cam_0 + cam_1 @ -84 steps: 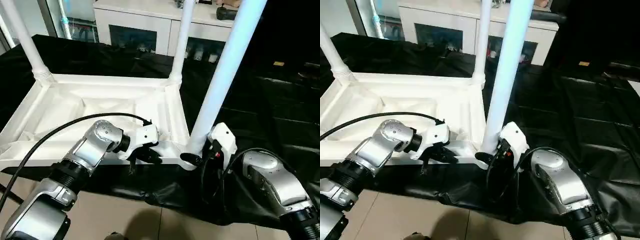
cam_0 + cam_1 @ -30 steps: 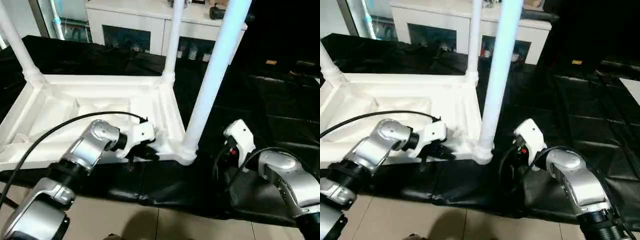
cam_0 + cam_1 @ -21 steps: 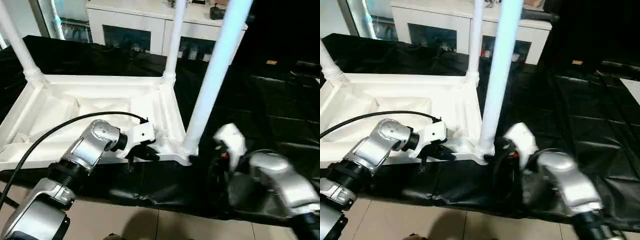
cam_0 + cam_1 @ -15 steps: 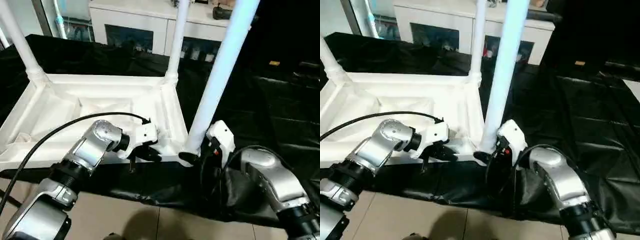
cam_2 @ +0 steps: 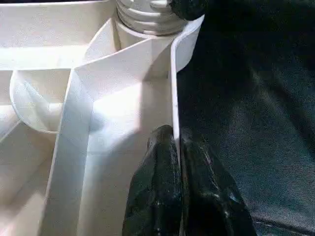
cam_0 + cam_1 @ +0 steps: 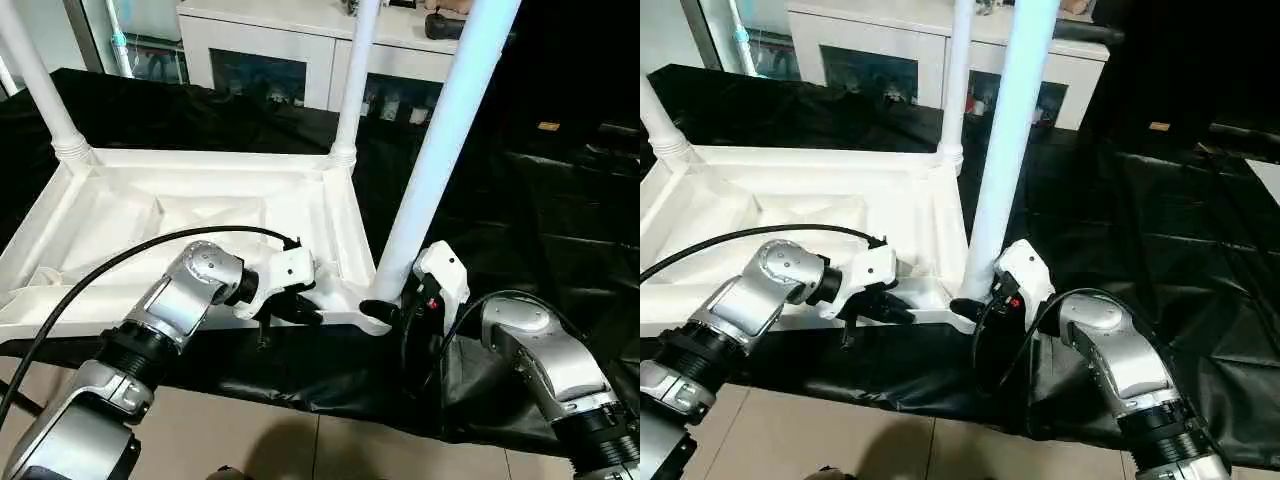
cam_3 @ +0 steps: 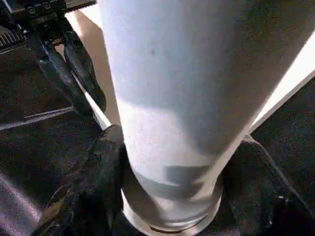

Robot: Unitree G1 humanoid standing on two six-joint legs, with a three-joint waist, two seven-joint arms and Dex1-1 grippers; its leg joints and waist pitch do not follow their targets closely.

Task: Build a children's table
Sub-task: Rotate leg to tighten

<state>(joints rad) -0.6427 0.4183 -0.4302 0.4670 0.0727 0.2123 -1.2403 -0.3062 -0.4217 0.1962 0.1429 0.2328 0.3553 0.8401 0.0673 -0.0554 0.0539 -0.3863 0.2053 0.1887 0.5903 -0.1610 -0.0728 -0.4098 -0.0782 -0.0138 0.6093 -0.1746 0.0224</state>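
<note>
Left gripper (image 5: 176, 147) pinches upturned tabletop's (image 6: 150, 215) rim; right gripper (image 7: 172, 172) clasps base of near-right leg (image 6: 440, 150).

Indoor room, home-like or showroom setup: white cabinet (image 6: 300, 45) with glass doors along back wall, beige tiled floor (image 6: 300, 440), black sheet (image 6: 540, 200) spread over work surface.
</note>
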